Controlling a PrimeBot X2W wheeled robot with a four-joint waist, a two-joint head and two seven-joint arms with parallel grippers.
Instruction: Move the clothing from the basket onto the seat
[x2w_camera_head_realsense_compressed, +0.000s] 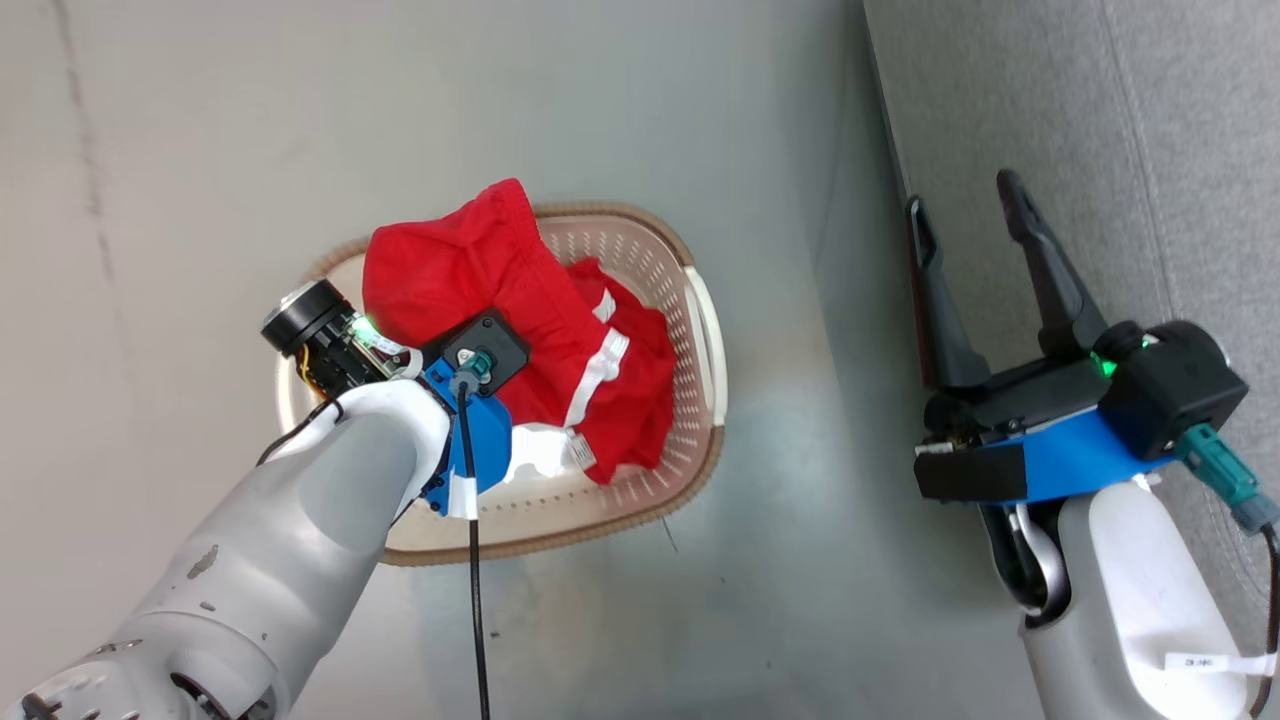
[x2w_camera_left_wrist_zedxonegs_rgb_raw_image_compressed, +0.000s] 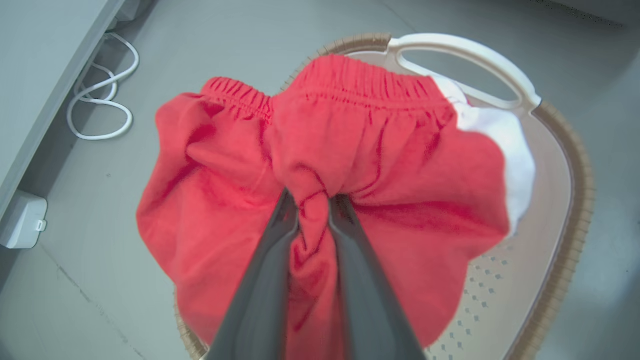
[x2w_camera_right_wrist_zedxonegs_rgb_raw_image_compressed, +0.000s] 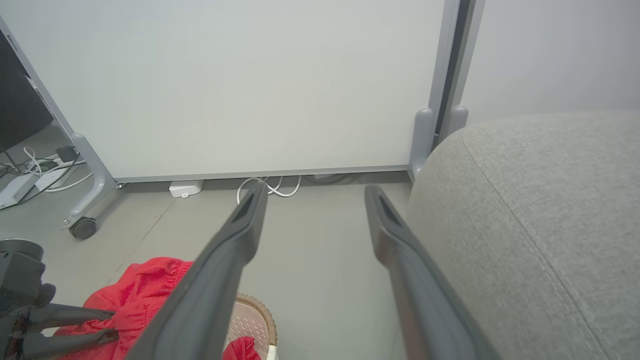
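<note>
My left gripper (x2w_camera_left_wrist_zedxonegs_rgb_raw_image_compressed: 312, 200) pinches the red shorts (x2w_camera_left_wrist_zedxonegs_rgb_raw_image_compressed: 360, 125) above the basket (x2w_camera_left_wrist_zedxonegs_rgb_raw_image_compressed: 580, 170) on smooth grey floor (x2w_camera_head_realsense_compressed: 620, 100) (white cable (x2w_camera_left_wrist_zedxonegs_rgb_raw_image_compressed: 102, 95) nearby); right gripper (x2w_camera_head_realsense_compressed: 960, 195) gapes wide beside the seat (x2w_camera_head_realsense_compressed: 1150, 120).

Lifted garment (x2w_camera_head_realsense_compressed: 450, 265): bright red soft fabric with a gathered elastic waistband. It is bunched and raised above the basket's rim, a fold of it pinched between the fingers of the left pincer (x2w_camera_left_wrist_zedxonegs_rgb_raw_image_compressed: 310, 197). The rest drapes down and spreads outward.
Second garment (x2w_camera_head_realsense_compressed: 630, 400): bright red with white stripe trim. It lies crumpled inside the basket, partly under the lifted one, with a white patch and a small tag showing at its near edge.
Basket (x2w_camera_head_realsense_compressed: 700, 330): oval, cream-white plastic with perforated walls, a brown woven rim and a white side handle. It stands upright on the floor (x2w_camera_head_realsense_compressed: 780, 600).
Seat (x2w_camera_head_realsense_compressed: 1150, 150): large grey woven upholstery with a rounded corner and a stitched seam, set apart from the basket.
</note>
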